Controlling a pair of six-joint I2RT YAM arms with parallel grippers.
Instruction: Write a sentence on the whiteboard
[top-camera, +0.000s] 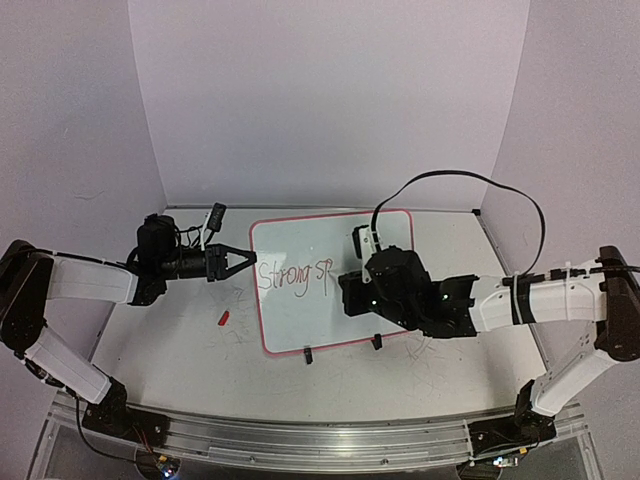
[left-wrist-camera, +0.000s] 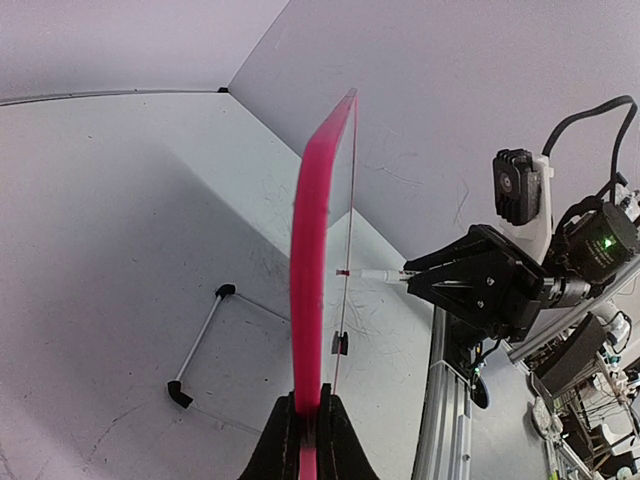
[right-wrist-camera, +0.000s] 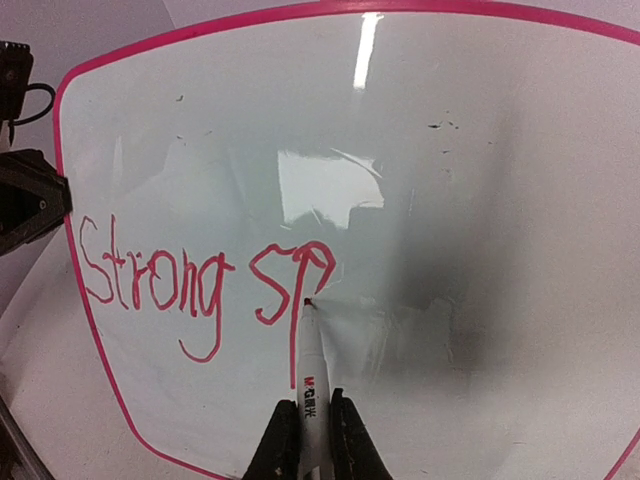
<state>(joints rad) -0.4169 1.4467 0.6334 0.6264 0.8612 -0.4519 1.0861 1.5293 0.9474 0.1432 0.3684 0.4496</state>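
Right end effector (right-wrist-camera: 310, 425): fingers pressed together on the barrel of a white marker (right-wrist-camera: 308, 365), held low on its body, red tip pointing away from my wrist. The tip touches the whiteboard (right-wrist-camera: 470, 180) at the letter p, just beside that letter's long downstroke. The sentence (right-wrist-camera: 200, 280) reads "Strong sp" in thin red strokes; it starts close to the board's left rim and ends about mid-board, with the surface to the right of it bare and glossy, showing light reflections. Left end effector (left-wrist-camera: 305, 435): fingers clamped on the pink rim of the board, seen edge-on from that wrist; in the top view it meets the board's left edge level with the "S". From the left wrist view the marker shows as a thin white stick reaching the far face of the board, with my right end effector behind it. The whiteboard sits mid-desk (top-camera: 450, 385) between my two arms, slightly skewed, and its two black clip feet (top-camera: 308, 354) are at the near edge. A small red object (top-camera: 224, 319) lies on the desk near the board's left side, apart from it and below my left end effector.
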